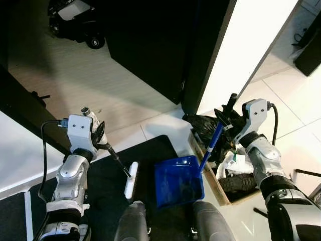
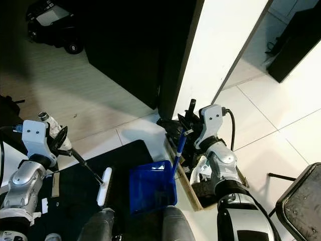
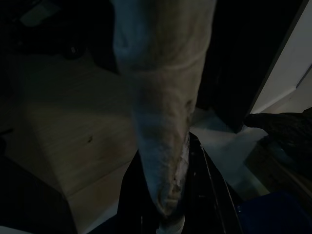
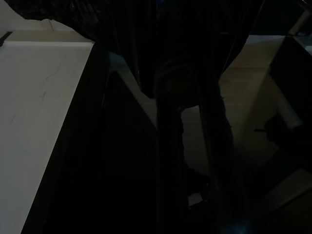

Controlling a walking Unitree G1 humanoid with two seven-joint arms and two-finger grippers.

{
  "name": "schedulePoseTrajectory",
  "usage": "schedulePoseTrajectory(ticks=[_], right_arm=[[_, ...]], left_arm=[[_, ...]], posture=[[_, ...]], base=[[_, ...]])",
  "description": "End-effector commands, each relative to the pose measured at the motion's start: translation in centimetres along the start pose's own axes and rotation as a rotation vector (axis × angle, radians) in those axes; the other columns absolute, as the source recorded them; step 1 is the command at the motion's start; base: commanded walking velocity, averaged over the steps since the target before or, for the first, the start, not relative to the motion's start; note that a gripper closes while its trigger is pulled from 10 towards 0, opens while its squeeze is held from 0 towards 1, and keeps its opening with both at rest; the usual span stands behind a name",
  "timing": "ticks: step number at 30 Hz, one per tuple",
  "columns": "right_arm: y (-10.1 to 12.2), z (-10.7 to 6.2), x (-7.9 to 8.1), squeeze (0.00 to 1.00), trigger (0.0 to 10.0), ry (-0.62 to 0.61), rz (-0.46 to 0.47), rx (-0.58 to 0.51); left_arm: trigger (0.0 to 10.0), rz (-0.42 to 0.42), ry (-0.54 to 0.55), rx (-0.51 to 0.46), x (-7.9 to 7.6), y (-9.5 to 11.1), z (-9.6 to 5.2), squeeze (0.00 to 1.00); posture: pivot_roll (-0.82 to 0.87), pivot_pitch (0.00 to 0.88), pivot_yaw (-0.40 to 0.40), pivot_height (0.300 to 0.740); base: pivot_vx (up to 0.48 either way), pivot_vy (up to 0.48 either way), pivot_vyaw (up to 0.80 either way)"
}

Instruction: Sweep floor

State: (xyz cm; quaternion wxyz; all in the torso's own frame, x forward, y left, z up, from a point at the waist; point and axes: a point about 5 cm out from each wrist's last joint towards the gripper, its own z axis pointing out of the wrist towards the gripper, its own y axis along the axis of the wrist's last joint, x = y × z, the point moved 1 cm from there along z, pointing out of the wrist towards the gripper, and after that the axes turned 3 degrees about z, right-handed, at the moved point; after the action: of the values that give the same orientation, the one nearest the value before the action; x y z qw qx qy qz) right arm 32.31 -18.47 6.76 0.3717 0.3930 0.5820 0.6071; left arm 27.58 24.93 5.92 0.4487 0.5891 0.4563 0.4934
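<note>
Biggest risk here is the small white-headed brush with the thin black handle (image 1: 131, 179) pushing dirt past the blue plastic dustpan (image 1: 178, 181) if the pan lifts off the black floor mat (image 1: 108, 173). The left gripper (image 1: 99, 139) is clenched on the brush handle, arm bent, brush head just left of the dustpan. The right gripper (image 1: 224, 116) grasps the dustpan's blue upright handle (image 1: 210, 147), forearm angled down.

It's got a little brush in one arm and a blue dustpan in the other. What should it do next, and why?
Probably draw the brush in the left tool sideways toward the blue dustpan. The brush head sits on the black mat just left of the pan, whose handle the right tool holds, its open side facing the brush.
</note>
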Motion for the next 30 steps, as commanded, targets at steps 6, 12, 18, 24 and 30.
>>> schedulePoseTrajectory(ticks=[6, 12, 18, 24, 30], right_arm=[[-0.23, -0.23, 0.00, 0.00, 10.0, -0.018, 0.022, -0.013], [-0.21, -0.17, 0.00, 0.00, 10.0, -0.025, 0.028, -0.017], [-0.38, -0.31, 0.10, 0.00, 10.0, -0.024, 0.031, -0.015], [-0.50, -0.44, 0.09, 0.00, 10.0, -0.025, 0.033, -0.013], [-0.44, -0.41, 0.09, 0.00, 10.0, -0.023, 0.032, -0.015]], left_arm=[[10.0, 0.002, 0.001, -0.015, 0.02, 0.32, -0.11, 0.00], [10.0, 0.000, -0.002, -0.015, -0.15, 0.36, 0.06, 0.00], [10.0, -0.004, -0.006, -0.014, -0.26, 0.36, 0.11, 0.00], [10.0, -0.011, -0.007, -0.013, -0.31, 0.34, 0.02, 0.00], [10.0, -0.015, -0.006, -0.014, -0.34, 0.35, 0.02, 0.00]], posture=[[0.05, 0.059, -0.016, 0.740], [0.05, 0.061, -0.014, 0.740], [0.05, 0.062, -0.012, 0.740], [0.05, 0.062, -0.013, 0.740], [0.05, 0.061, -0.014, 0.740]], base=[[0.000, 0.315, 0.00], [0.000, 0.301, 0.00], [0.000, 0.265, 0.00], [0.000, 0.280, 0.00], [0.000, 0.357, 0.00]])
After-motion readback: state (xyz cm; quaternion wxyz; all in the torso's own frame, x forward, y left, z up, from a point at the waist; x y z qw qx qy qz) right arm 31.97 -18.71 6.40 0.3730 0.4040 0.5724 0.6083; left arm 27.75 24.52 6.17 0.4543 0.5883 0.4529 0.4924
